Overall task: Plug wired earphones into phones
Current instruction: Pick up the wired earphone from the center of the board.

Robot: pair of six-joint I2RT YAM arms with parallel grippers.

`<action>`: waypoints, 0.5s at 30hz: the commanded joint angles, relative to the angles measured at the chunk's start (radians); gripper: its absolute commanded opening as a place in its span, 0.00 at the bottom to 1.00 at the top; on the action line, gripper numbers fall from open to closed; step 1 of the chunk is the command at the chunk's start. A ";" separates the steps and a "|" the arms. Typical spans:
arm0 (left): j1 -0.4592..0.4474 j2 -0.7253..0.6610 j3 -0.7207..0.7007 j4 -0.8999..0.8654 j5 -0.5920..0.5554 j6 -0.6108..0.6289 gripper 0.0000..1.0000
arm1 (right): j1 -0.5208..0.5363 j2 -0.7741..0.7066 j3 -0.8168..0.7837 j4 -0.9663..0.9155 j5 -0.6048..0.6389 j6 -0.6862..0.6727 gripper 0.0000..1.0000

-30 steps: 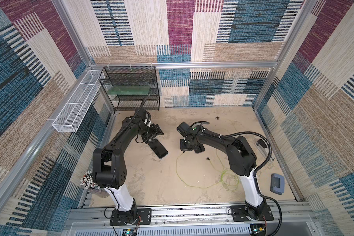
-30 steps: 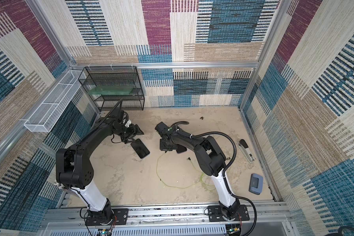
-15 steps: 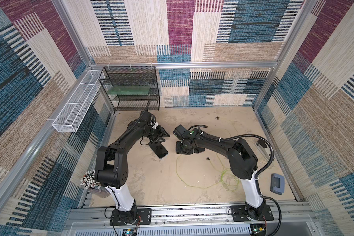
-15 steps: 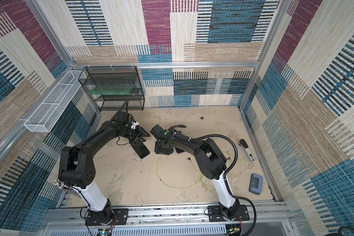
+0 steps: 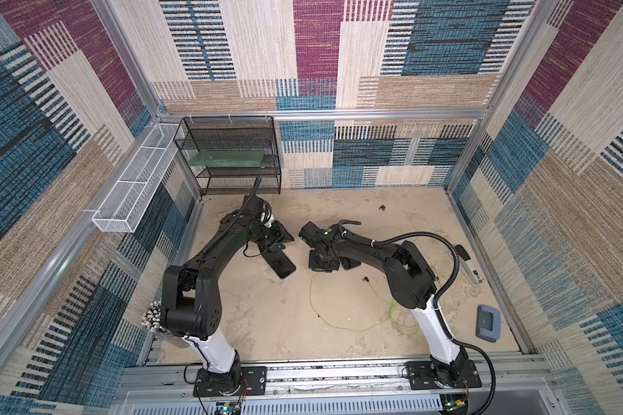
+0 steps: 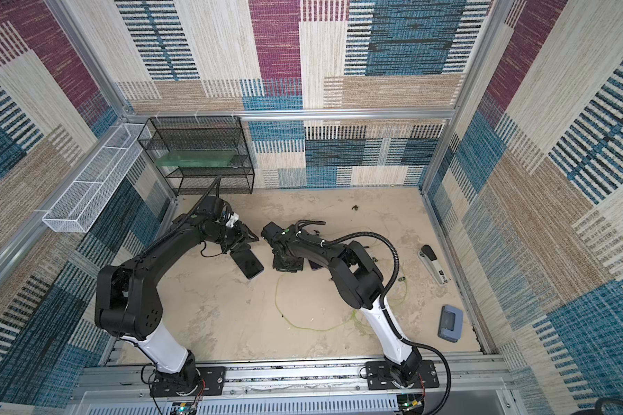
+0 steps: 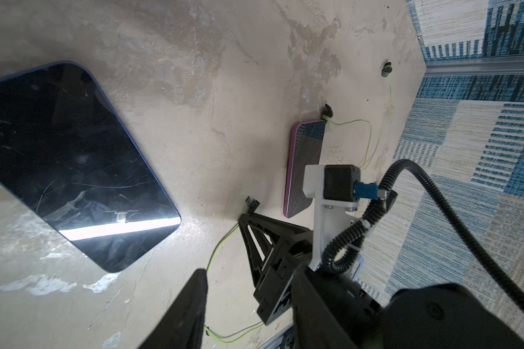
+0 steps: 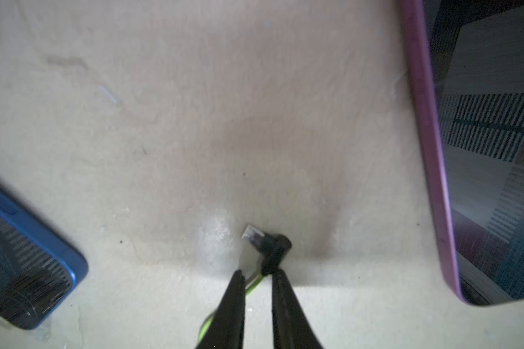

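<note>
Both arms are matte black with glossy white lower links: the left arm [image 5: 189, 301] at frame left, the right arm [image 5: 407, 276] at frame right. Each stands on a black base plate [image 5: 252, 381] dotted with silver screws. A black corrugated hose [image 5: 421, 234] runs along the right arm. The right gripper [image 8: 256, 273] has slim, tapering black fingers. Its white bracket [image 7: 316, 211] carries a blue connector [image 7: 366, 191].

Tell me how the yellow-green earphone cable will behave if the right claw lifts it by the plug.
Likely floppy: the cable lies in slack loops across the table, so it should droop and trail. Probably very light, being so thin. The small plug at the right claw may swivel or slip.
</note>
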 commanded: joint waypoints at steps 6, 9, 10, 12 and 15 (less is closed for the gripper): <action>-0.039 0.026 -0.078 0.164 0.170 -0.084 0.49 | -0.032 -0.036 -0.055 -0.007 -0.017 -0.104 0.04; -0.057 0.043 -0.134 0.304 0.233 -0.160 0.55 | -0.048 -0.095 -0.101 0.077 -0.082 -0.138 0.00; -0.060 0.052 -0.150 0.341 0.247 -0.184 0.57 | -0.055 -0.118 -0.127 0.104 -0.113 -0.137 0.00; -0.063 0.064 -0.173 0.399 0.269 -0.216 0.58 | -0.068 -0.164 -0.181 0.168 -0.167 -0.132 0.00; -0.069 0.074 -0.184 0.440 0.284 -0.220 0.62 | -0.083 -0.222 -0.251 0.238 -0.230 -0.137 0.00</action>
